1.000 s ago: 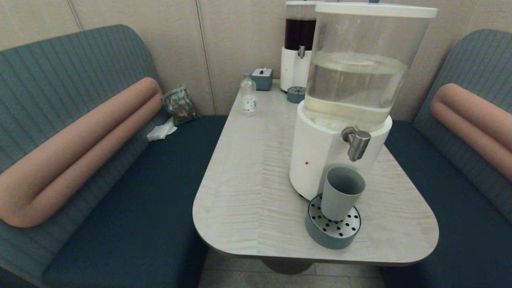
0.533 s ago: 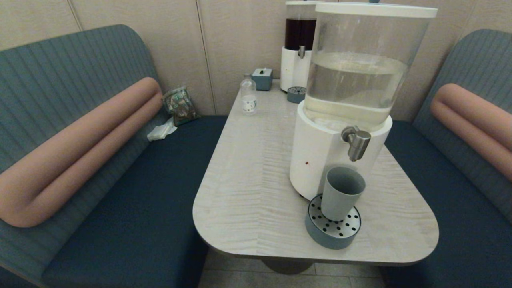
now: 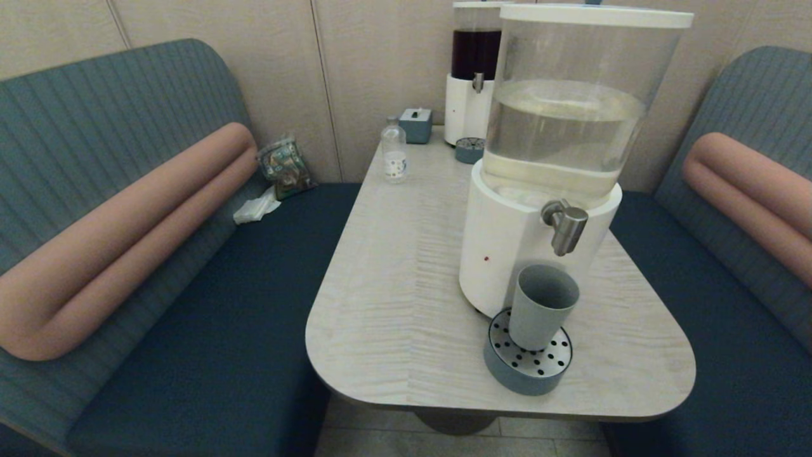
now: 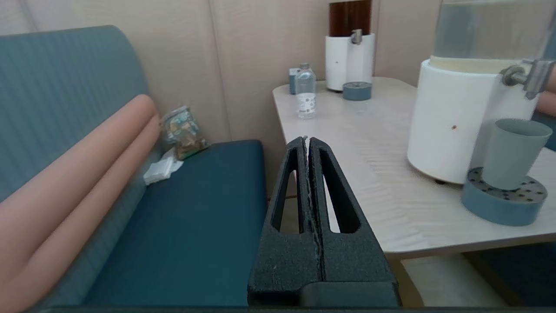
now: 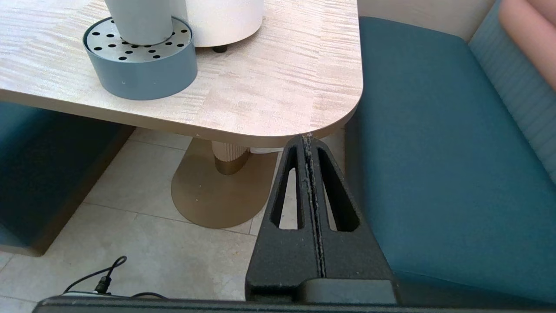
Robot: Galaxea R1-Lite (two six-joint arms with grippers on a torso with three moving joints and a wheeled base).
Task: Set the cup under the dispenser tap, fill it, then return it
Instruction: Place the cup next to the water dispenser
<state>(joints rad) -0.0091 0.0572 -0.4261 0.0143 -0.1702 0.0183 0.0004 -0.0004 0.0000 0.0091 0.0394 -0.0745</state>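
Low and right of middle in the head view, the cup (image 3: pixel 542 306) stands upright on a round drip tray (image 3: pixel 528 365), under the dispenser tap (image 3: pixel 565 225); the left gripper (image 4: pixel 307 140) is pressed closed, holding nothing; the right gripper (image 5: pixel 307 137) too.

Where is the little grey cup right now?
In the head view the cup stands upright on the round drip tray, near the table's front right, against the big white dispenser and just below its steel tap.

Matte plastic-looking cup (image 3: pixel 542 306) on a perforated metal drip tray (image 3: pixel 530 358); above it a brushed-steel dispenser tap (image 3: pixel 564 226); pale wood-grain table (image 3: pixel 393 285) beneath, smooth
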